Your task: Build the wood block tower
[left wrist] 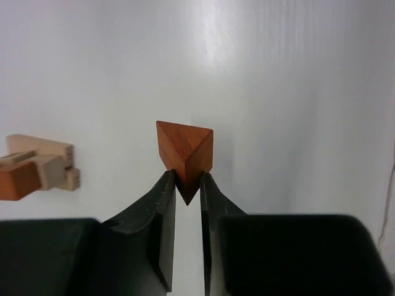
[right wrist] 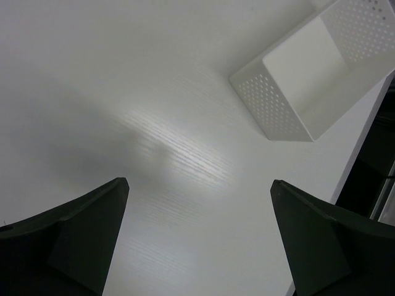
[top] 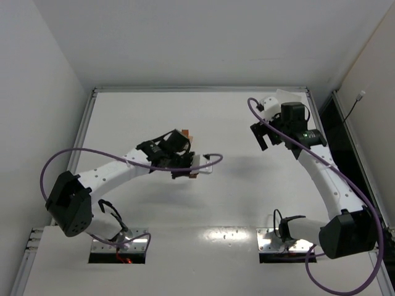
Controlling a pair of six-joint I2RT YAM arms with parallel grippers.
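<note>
My left gripper (left wrist: pixel 187 176) is shut on a reddish-brown triangular wood block (left wrist: pixel 185 148), pinching its lower edge and holding it above the white table. The wood block tower (left wrist: pixel 40 165) stands at the left edge of the left wrist view: pale tan bars with a reddish-orange block (left wrist: pixel 15 182) at its side, partly cut off. In the top view the left gripper (top: pixel 188 168) is near the table's middle, with the tower (top: pixel 184 135) just beyond it. My right gripper (top: pixel 264 137) is open and empty at the far right, and its jaws (right wrist: pixel 197 185) stand wide over bare table.
A white perforated box (right wrist: pixel 308 80) lies on the table at the far right, beyond the right gripper; it is mostly hidden by the right arm in the top view (top: pixel 290 94). Purple cables loop from both arms.
</note>
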